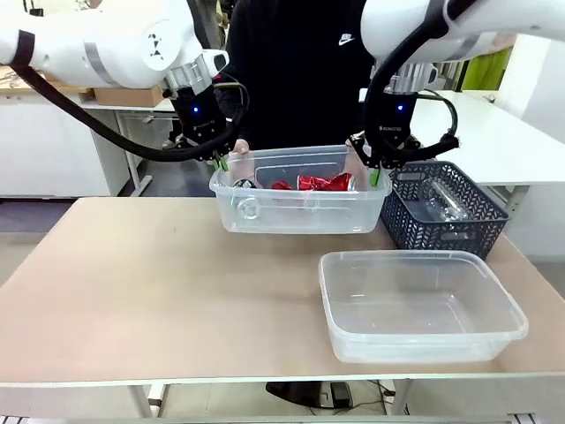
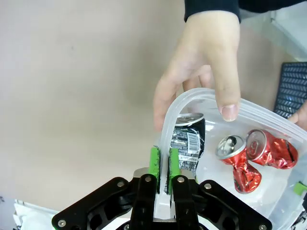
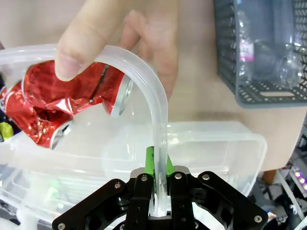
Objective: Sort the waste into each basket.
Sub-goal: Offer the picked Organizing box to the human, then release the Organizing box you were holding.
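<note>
- At far side of surface, left hand [image 1: 220, 162] and right hand [image 1: 378, 173] each clamped on rim of far tub [image 1: 265, 223].
- Red cans [image 1: 325, 183], dark can [image 2: 188, 141] lie inside.
- Judgement: keep both ends level, moving together.

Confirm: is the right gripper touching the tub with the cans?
Touching. Right wrist view shows the right gripper shut on the rim of the clear tub, its wall pinched between the green pads.
</note>
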You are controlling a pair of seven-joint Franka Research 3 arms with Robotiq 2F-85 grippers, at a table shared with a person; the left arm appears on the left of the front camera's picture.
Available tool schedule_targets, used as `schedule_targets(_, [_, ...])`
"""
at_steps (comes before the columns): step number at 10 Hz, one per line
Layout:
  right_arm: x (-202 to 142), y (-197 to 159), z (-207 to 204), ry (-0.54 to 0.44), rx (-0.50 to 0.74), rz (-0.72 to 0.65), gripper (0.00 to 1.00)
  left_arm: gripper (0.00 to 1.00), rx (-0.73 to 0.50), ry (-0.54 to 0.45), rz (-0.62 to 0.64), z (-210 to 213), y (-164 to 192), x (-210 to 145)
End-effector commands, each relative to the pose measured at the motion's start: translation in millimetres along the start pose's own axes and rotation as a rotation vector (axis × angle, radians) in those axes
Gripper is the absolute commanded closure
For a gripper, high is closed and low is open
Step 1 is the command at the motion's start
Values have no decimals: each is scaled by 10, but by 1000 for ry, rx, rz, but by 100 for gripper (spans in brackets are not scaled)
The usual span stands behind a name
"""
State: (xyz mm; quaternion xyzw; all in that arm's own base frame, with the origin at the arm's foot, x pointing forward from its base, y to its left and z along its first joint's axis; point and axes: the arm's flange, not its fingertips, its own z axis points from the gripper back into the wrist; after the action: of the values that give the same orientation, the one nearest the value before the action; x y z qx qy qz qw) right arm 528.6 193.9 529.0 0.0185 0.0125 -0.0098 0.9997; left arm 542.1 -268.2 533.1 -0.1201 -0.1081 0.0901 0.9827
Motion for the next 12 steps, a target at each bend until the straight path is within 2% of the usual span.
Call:
schedule_targets(1, [30, 11, -29, 0, 2, 1, 95, 91, -5, -9, -3, -6, 20, 14])
schedule_targets(8, [30, 11, -29, 0, 2, 1, 95, 91, -5, -9, -3, -6, 20, 14])
schedule_targets(9, [41, -17, -64, 5, -1, -4, 78, 61, 4, 3, -12, -1, 12, 3])
schedule_targets(10, [-44, -46, -3, -59, 25, 20, 39, 33, -20, -58, -63, 61, -24, -43])
schedule_targets(11, [-106, -42, 42, -101, 29, 36, 23, 3, -38, -101, -67, 137, -44, -78])
schedule_targets(12, [-152, -51, 89, -157, 44, 54, 0, 0, -56, -146, -76, 219, -35, -118])
